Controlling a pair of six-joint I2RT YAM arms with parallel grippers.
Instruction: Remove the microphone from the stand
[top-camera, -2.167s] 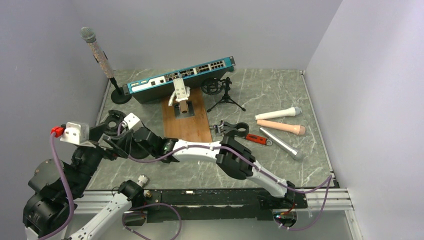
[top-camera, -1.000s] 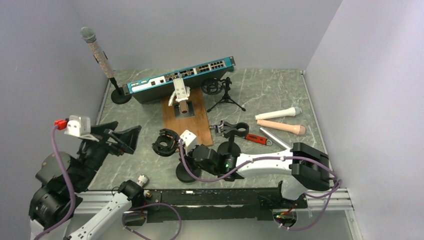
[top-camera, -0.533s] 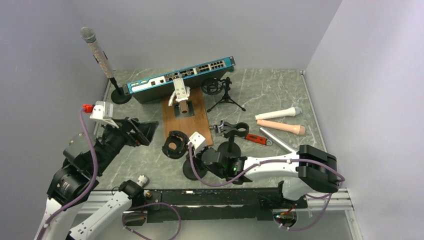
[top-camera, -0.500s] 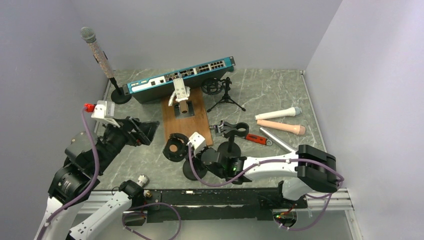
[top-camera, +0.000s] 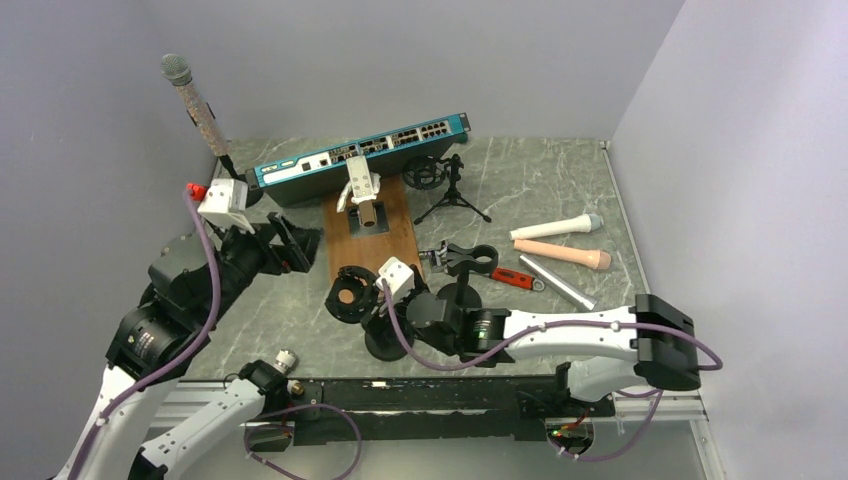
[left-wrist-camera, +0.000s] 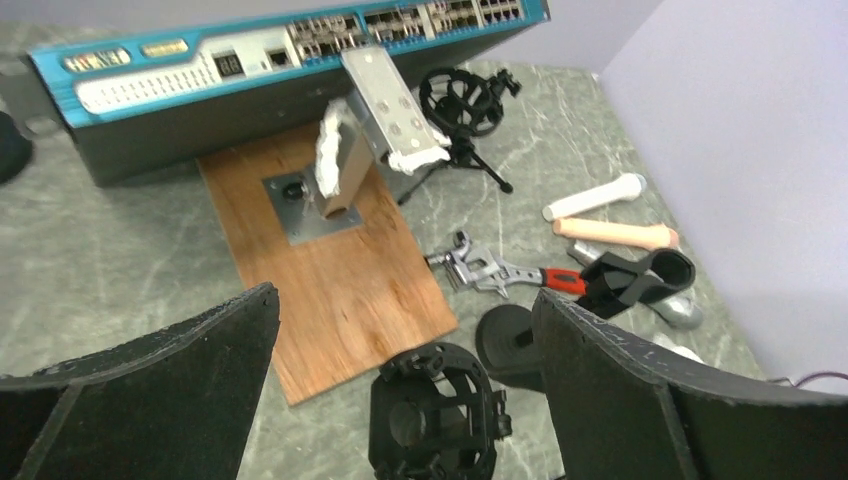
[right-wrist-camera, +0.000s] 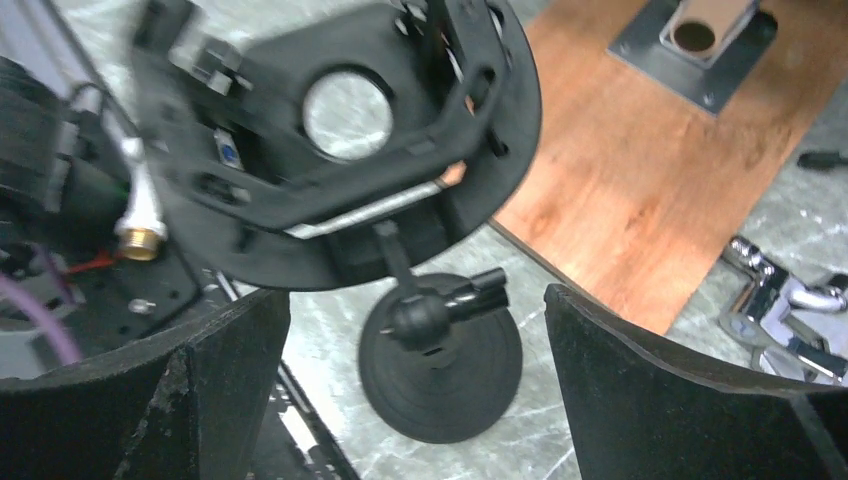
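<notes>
Blue-faced switch (top-camera: 360, 150) sits along the back of the marbled surface (top-camera: 540, 185), ports facing front. Right before it, a wooden board (top-camera: 388, 255) lies flat, its far end up by the switch. On the board there's a metal plate (left-wrist-camera: 300, 195) with a brown tube (left-wrist-camera: 338, 185) rising tilted from it, topped by white padding and a grey bracket (left-wrist-camera: 385, 100). A red-handled wrench (left-wrist-camera: 500, 273) lies just right of the board.

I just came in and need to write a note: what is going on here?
Two robot arms work at a table. The microphone sits in its stand at the back left, untouched. The left gripper is open and empty, hovering near it but apart. The right gripper is open too, facing a black shock mount near the front edge, not gripping it.
</notes>
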